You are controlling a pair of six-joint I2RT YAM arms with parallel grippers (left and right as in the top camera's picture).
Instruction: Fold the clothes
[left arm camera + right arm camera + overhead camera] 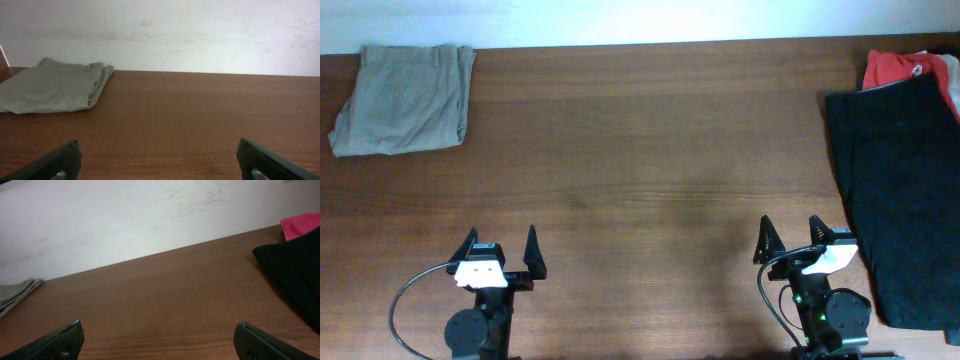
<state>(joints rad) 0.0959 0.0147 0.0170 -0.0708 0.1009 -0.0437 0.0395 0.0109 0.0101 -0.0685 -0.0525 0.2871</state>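
Overhead: folded khaki shorts (pixel 405 98) lie at ten o'clock on the wooden surface (pixel 650 150). Black shorts (pixel 900 200) spread at three o'clock, overlapping a red top (pixel 895 68) at one o'clock. The left end effector (pixel 501 238) at seven and the right end effector (pixel 791 228) at five both stand with fingers spread, holding nothing, the right one close beside the black shorts.

Left wrist: khaki shorts (pixel 52 90) at ten o'clock, before a white wall (pixel 200 35).

Right wrist: black shorts (pixel 295 270) and red top (pixel 300 226) at two o'clock, khaki shorts (pixel 15 292) at nine.

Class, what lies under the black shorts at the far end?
A red top pokes out from beneath the black shorts at their far edge. The rest of it is covered, so its extent cannot be seen.
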